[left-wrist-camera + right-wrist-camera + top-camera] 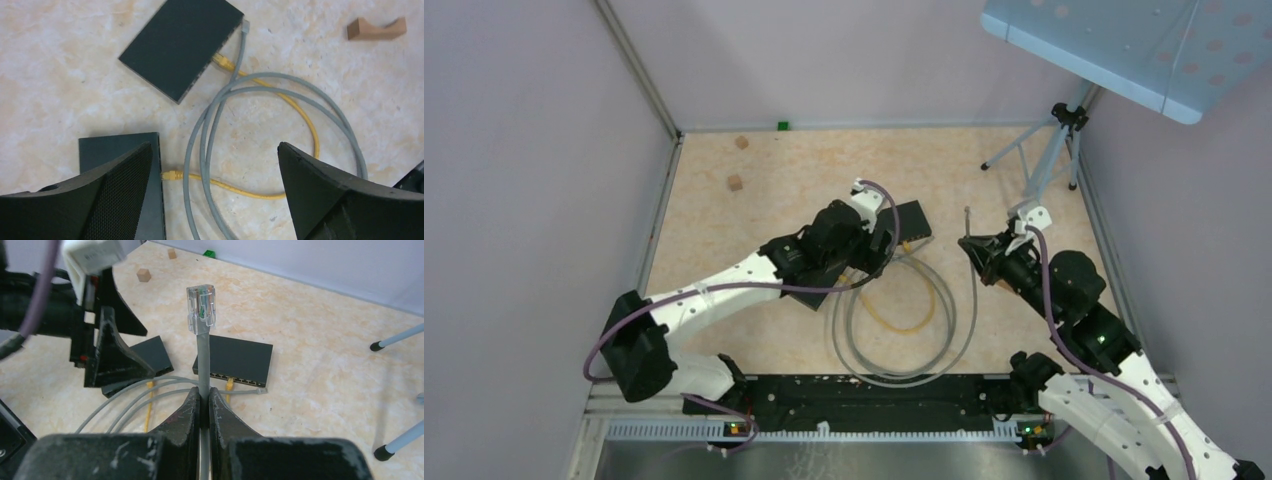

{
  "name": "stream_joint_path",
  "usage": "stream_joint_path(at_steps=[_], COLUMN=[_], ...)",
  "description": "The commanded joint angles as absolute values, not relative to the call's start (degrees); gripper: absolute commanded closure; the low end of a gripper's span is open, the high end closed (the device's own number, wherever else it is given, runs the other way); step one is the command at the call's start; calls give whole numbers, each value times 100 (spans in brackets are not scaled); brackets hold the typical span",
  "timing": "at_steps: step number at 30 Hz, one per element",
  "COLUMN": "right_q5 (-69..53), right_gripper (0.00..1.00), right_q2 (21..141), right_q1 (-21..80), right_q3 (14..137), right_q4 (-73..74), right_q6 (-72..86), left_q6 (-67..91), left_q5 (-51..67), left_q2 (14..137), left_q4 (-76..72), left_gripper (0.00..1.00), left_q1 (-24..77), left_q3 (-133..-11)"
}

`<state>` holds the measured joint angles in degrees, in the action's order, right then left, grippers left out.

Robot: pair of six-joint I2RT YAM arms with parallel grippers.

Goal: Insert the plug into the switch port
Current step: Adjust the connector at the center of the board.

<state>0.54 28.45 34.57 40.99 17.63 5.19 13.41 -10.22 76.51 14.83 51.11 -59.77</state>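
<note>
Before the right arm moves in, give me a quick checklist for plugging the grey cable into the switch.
1. Right gripper shut on grey cable: ok.
2. Plug standing clear above the fingers: ok.
3. Plug aimed at the ports of the far switch: not ok, it points up.
4. Free port beside the yellow cable: ok.
5. Left gripper open, holding nothing: ok.

From above, the left arm point(754, 275) covers most of the nearer switch point(824, 298); the ports of the far switch point(912, 222) are too small to count. In the left wrist view, the nearer switch runs off the bottom edge behind one finger point(120, 185) of the left end effector point(215, 147).
</note>
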Motion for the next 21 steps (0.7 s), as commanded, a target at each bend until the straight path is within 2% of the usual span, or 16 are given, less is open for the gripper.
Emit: stream_joint_path(at_steps=[1, 6, 21], right_q5=[26, -246, -497], right_gripper=[100, 100, 100], right_q2=[2750, 2785, 2891], right_q1=[3410, 3410, 3409], right_q3=[4265, 4230, 4127], right_q4=[1669, 1662, 1563], right_q6=[404, 377, 369], left_q6=[661, 170, -870], left_q5=[-69, 57, -1015], left_q2=[8121, 8625, 10031], left_q4=[1083, 998, 978], left_gripper=[1, 1, 1], left_q1=[5071, 5071, 5055], left_q3=[-5847, -5839, -6313])
